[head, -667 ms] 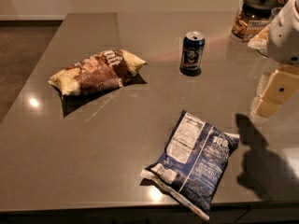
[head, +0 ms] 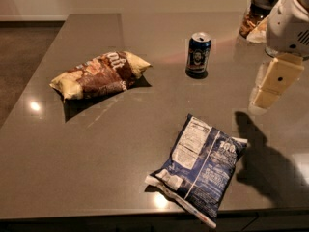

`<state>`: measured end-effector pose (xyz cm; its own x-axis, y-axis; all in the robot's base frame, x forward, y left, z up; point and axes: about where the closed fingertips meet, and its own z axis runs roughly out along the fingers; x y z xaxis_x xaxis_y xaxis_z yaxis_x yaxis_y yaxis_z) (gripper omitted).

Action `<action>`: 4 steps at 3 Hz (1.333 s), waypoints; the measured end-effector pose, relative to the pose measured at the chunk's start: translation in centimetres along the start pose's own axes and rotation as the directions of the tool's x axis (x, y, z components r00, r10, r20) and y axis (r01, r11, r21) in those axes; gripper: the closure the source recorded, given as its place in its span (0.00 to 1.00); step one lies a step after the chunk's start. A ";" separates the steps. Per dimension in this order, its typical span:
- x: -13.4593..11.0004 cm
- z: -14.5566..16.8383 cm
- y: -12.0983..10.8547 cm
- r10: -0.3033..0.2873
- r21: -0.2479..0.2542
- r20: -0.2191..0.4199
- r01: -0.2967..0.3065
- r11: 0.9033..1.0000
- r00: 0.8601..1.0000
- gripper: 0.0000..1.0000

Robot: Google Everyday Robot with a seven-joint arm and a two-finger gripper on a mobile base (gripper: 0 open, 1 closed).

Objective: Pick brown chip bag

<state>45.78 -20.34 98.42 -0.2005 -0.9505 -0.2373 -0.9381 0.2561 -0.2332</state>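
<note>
The one camera view looks down on a dark grey table (head: 120,144). The brown chip bag (head: 99,75) lies flat on the left side of it, puffed and crinkly, with a brown middle and pale ends, and nothing touches it. A blue can (head: 198,54) stands upright to its right, well apart from it. A dark blue bag (head: 200,168) lies near the front edge, and a jar (head: 258,13) with a dark lid stands in the far right corner.

The gripper (head: 270,86) hangs above the right side of the table under the arm's white housing (head: 289,23), far from the brown bag, with the can between them. The claw is spread wide open; it holds nothing visible.

I judge the task barely begun: the reach across, the descent, the grasp and the lift are all left to do.
</note>
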 end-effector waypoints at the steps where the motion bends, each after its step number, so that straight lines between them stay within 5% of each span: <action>1: -4.2 0.7 -2.5 -0.022 -0.017 0.066 0.024 1.000 0.998 0.00; 3: -15.5 3.7 -6.7 -0.070 -0.013 0.210 0.074 0.997 0.975 0.00; 4: -19.9 7.7 -8.0 -0.072 -0.013 0.231 0.078 0.997 0.970 0.00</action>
<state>59.41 -2.17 97.77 -0.0612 -0.9001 -0.4313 -0.9545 0.1792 -0.2385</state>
